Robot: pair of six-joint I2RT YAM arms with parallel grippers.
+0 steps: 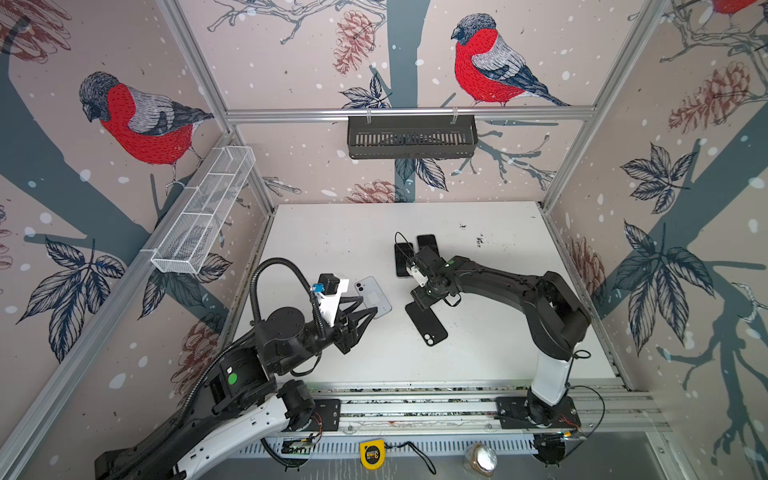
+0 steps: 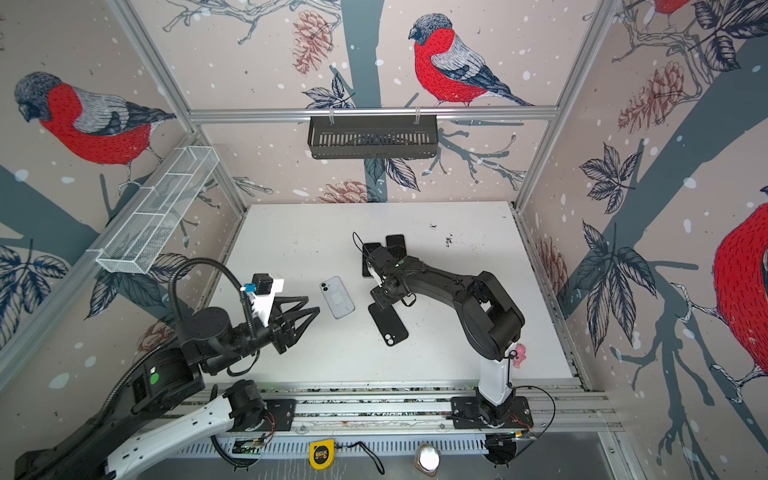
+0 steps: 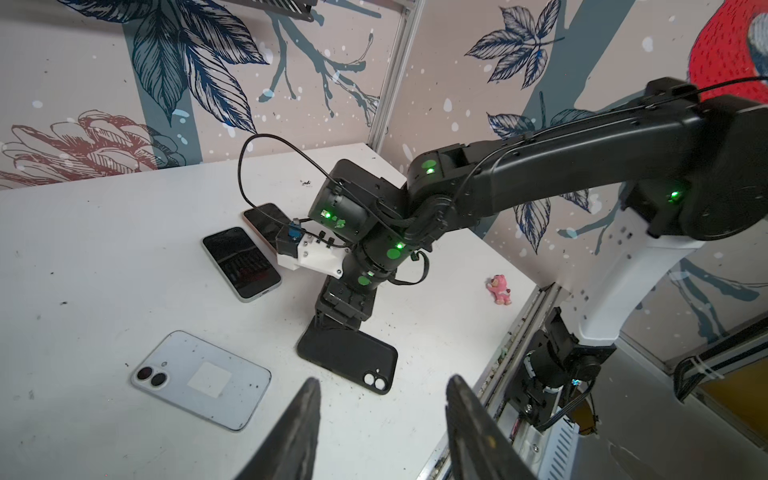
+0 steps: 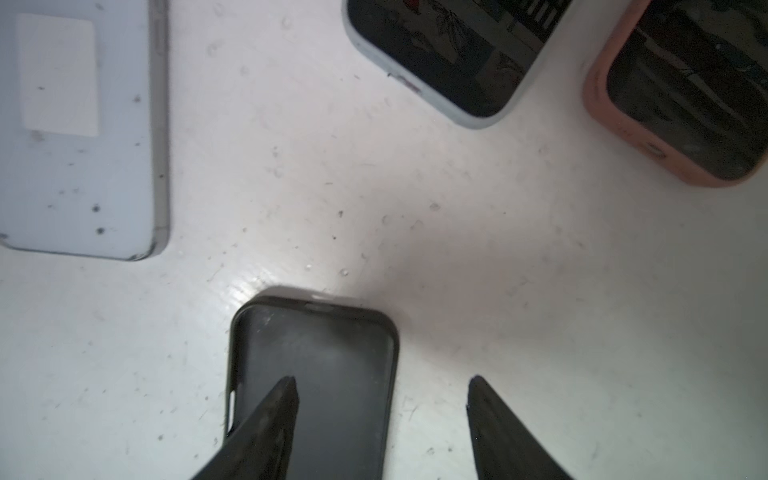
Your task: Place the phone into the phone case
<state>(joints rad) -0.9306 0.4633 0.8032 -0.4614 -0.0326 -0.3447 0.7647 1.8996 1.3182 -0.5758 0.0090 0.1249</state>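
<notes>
Right gripper sits low, jaws apart, gripping nothing: one finger over the black phone case's hollow, the other over bare table. I see the pale blue phone lying face down just ahead of my left gripper, whose jaws also stand apart and empty.

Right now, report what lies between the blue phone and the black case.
Only bare table between blue phone and black case, clear in a top view.
</notes>
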